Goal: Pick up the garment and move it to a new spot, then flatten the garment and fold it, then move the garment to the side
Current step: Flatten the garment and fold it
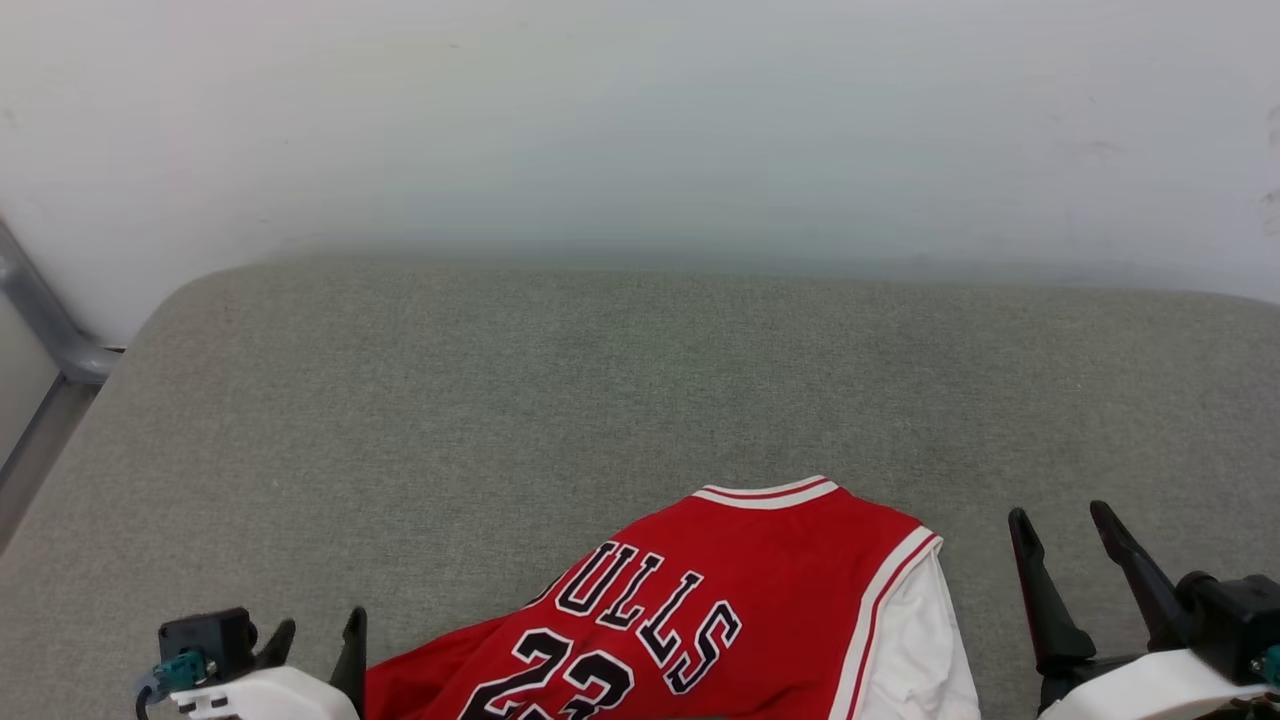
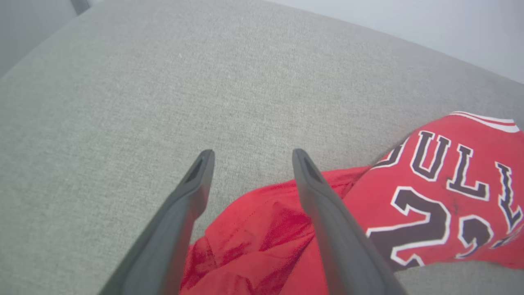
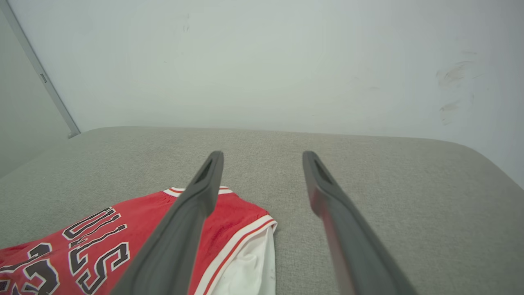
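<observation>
Left claw [image 1: 322, 622]: fingers spread wide, with nothing gripped between them.
Right claw [image 1: 1058, 515]: fingers spread wide, holding nothing, tips pointing toward the wall [image 1: 640, 100].
Shirt [image 1: 720, 580]: lies on the cushion [image 1: 480, 400] between the two claws, lettered side up, partly spread and partly bunched.
Shirt and left claw: the rumpled red end lies just beside this claw on its inner side. In the left wrist view the creased cloth sits below the fingers [image 2: 335, 229] and in the gap between them; whether a finger touches it cannot be told.
Shirt and right claw: the white sleeve [image 1: 915, 640] is the part nearest this claw, on its inner side, with a strip of bare cushion between them.
Neck trim [image 1: 768, 493]: at the shirt's far end, ahead of both claws, toward the wall.
Lettering: black and white, running slantwise between the claws.
Cushion: grey fabric under both claws, stretching ahead to the wall.
Metal bar [image 1: 40, 310]: well ahead of the left claw on its outer side, by the cushion's far corner.
</observation>
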